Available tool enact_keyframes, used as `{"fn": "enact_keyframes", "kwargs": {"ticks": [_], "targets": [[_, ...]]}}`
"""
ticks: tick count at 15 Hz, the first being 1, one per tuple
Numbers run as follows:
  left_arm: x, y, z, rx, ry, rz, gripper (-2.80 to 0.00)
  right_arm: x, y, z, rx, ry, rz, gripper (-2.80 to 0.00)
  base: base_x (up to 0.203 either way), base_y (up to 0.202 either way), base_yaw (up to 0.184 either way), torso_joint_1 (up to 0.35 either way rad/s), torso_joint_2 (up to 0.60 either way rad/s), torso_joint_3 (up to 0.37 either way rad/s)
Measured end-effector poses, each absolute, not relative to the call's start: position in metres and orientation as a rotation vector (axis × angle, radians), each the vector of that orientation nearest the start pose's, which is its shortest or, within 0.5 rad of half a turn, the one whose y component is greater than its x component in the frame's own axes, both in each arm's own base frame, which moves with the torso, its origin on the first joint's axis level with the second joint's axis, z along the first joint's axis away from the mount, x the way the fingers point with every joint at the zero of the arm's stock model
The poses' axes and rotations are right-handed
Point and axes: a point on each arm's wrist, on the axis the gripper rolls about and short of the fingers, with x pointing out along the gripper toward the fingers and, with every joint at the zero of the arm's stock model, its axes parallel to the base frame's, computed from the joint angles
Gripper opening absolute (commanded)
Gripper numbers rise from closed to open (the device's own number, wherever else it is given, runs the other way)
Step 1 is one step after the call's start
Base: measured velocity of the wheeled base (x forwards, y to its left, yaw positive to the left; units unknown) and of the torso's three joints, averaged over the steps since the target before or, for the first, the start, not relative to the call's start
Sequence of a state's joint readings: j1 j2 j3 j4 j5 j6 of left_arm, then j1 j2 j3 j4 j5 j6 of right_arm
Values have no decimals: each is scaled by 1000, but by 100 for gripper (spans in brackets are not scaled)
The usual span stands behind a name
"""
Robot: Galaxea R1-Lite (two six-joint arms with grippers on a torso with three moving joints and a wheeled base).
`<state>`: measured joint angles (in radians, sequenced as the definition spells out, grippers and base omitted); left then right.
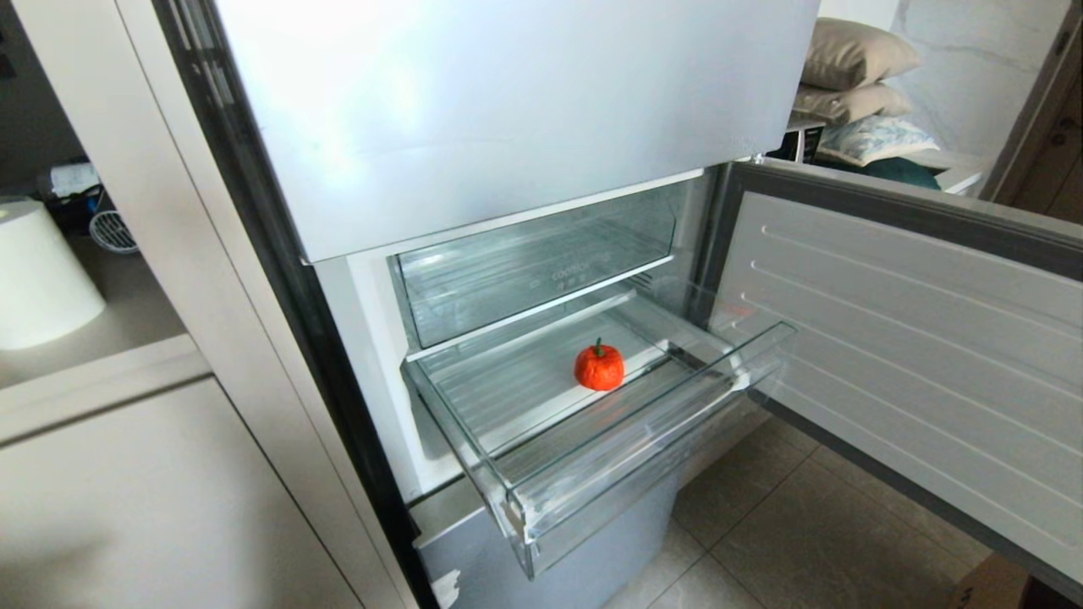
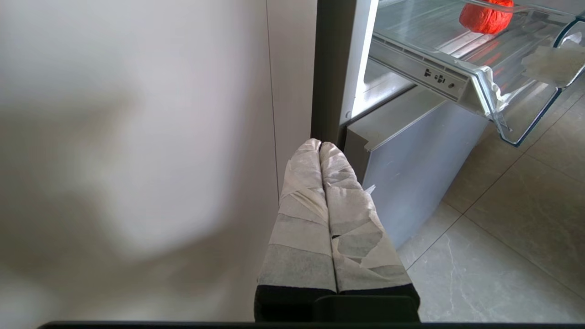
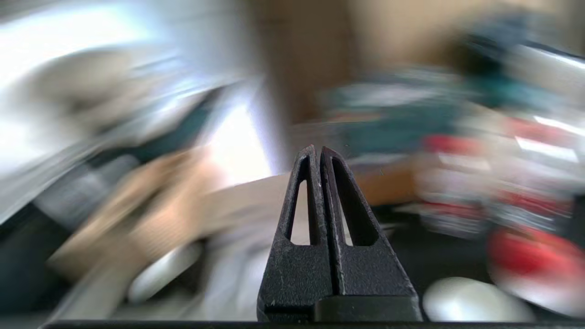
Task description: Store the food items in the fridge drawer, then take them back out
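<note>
Head view: orange-red fruit (image 1: 599, 366) resting on the ribbed floor of the pulled-out fridge drawer (image 1: 660, 440), neither arm in frame; right gripper (image 3: 318, 151) closed and empty, left gripper (image 2: 319, 145) closed and parked low beside the fridge; storing apparently done, retrieval calls for reopening over the fruit

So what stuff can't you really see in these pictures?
- Head view: neither arm shows, so where each hand sits by the fridge is unknown.
- Right wrist view: everything behind the shut right hand is smeared by motion blur.
- Left wrist view: the orange-red fruit is cut off by the picture's edge.
- Head view: the lettering on the upper clear bin is too small to read.
- Left wrist view: the shut left hand hides part of the fridge's dark edge.
</note>
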<state>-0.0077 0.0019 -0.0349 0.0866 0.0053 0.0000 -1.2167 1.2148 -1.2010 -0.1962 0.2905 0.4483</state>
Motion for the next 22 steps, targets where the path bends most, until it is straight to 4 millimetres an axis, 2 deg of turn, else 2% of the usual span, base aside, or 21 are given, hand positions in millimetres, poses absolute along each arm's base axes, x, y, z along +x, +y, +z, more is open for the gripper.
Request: {"fn": "enact_keyframes", "kwargs": {"ticks": [2, 3, 4, 5, 6, 8, 10, 12, 14, 18, 22], "targets": [[-26, 0, 76, 0, 54, -2, -280, 69, -83, 366, 212, -312, -593, -280, 0, 0, 0, 0, 0, 0], [-26, 0, 76, 0, 54, -2, -280, 59, -50, 356, 177, -290, -449, -280, 0, 0, 0, 0, 0, 0], [-26, 0, 76, 0, 54, -2, -280, 41, -23, 342, 141, -265, -320, -280, 0, 0, 0, 0, 0, 0], [-26, 0, 76, 0, 54, -2, -280, 19, -4, 323, 107, -224, -214, -280, 0, 0, 0, 0, 0, 0], [-26, 0, 76, 0, 54, -3, -280, 2, 5, 299, 83, -157, -150, -280, 0, 0, 0, 0, 0, 0], [-26, 0, 76, 0, 54, -2, -280, -16, 6, 233, 34, 59, -69, -280, 0, 0, 0, 0, 0, 0], [-26, 0, 76, 0, 54, -2, -280, -20, 4, 176, -27, 250, -32, -280, 0, 0, 0, 0, 0, 0], [-26, 0, 76, 0, 54, -3, -280, -20, 1, 131, -78, 370, 28, -280, 0, 0, 0, 0, 0, 0], [-26, 0, 76, 0, 54, -3, -280, -17, 0, 99, -99, 387, 44, -280, 0, 0, 0, 0, 0, 0], [-25, 0, 76, 0, 54, -2, -280, -24, 0, 81, -94, 173, 32, -280, 0, 0, 0, 0, 0, 0], [-25, 0, 76, 0, 54, -2, -280, -23, 0, 80, -46, -10, 18, -280, 0, 0, 0, 0, 0, 0]]}}
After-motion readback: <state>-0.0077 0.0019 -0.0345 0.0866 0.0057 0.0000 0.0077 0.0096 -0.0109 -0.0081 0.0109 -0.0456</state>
